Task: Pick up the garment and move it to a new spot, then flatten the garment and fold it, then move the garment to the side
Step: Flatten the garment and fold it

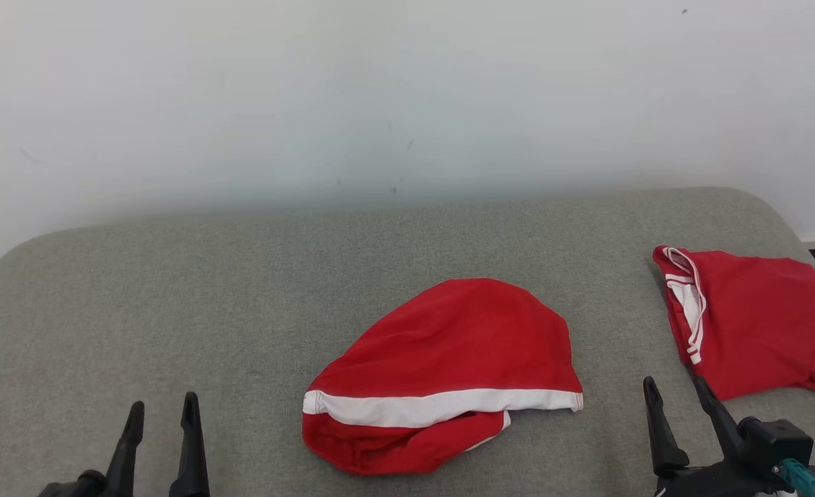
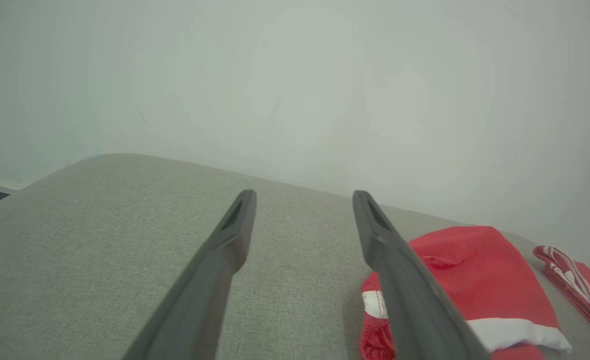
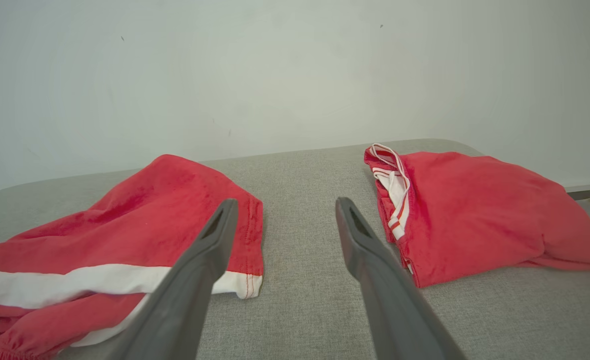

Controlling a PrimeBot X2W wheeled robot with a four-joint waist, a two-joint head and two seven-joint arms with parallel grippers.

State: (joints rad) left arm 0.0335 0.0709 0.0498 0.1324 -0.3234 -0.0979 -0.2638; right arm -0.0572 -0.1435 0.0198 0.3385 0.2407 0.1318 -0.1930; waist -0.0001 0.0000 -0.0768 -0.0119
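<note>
Head view: left gripper [image 1: 164, 404] and right gripper [image 1: 674, 381] gape empty; garment [image 1: 449, 345] centred, bare grey surface [image 1: 138, 297] leftward.

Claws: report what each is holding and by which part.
Nothing is held. The left claw and right claw both stand open and empty, apart from the middle red garment.

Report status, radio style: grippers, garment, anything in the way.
Left gripper open, empty; right gripper open, empty. Rumpled garment lies central, free. Folded red pile apart at right, nothing blocking.
</note>
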